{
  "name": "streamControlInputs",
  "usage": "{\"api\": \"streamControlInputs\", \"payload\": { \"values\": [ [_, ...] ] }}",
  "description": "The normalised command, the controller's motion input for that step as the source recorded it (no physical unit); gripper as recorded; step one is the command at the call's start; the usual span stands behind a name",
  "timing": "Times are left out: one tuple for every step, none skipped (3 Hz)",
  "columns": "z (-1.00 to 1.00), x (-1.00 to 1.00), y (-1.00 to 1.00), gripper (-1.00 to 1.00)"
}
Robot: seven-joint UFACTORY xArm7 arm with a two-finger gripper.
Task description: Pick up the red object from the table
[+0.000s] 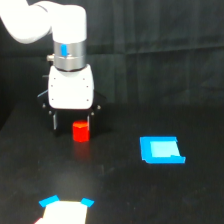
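Note:
The red object (pixel 80 131) is a small stubby red-orange block standing on the black table (pixel 150 195), directly under the arm's white wrist. My gripper (pixel 72 124) hangs over it, with one dark finger at the exterior view's left (pixel 53 121) and the other close to the block's right side (pixel 93 116). The fingers stand far wider apart than the block, which sits between them nearer the right one. They are black against a black background, so their tips are hard to make out. A faint red reflection lies on the table just below the block.
A flat blue rectangle (pixel 161 150) lies on the table to the exterior view's right of the block. A bright white patch with blue corners (pixel 66 210) sits at the bottom edge. A dark curtain closes the back.

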Motion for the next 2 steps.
{"api": "streamControlInputs", "payload": {
  "values": [
    [-0.18,0.74,1.00,0.58],
    [-0.48,1.00,1.00,0.51]
  ]
}}
